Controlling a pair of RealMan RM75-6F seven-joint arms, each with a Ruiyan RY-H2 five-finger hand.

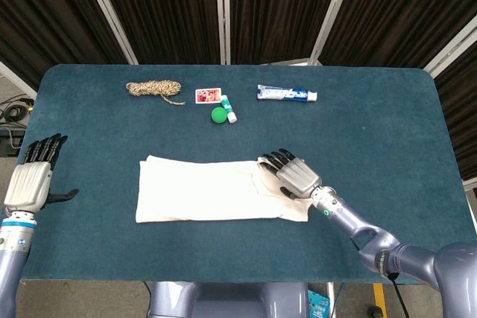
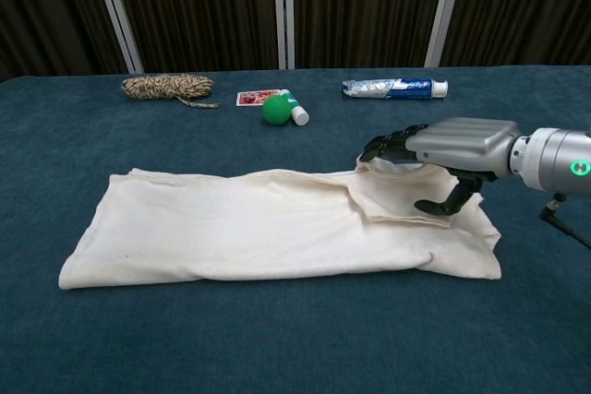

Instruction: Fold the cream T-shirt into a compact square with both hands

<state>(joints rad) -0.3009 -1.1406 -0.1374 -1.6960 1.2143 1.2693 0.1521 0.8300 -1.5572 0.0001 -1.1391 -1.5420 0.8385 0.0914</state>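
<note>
t-shirt [image 2: 259, 228] lies on the counter [image 1: 373, 132] as a long band, right under and left of the right robot hand [image 2: 441, 149]. that hand hovers over the folded flap, fingers spread, gripping nothing. looks like mid-fold; next it needs to pinch that end and carry it leftward. only the head view shows the left robot hand [image 1: 30, 180], open, well off the cloth.
</note>
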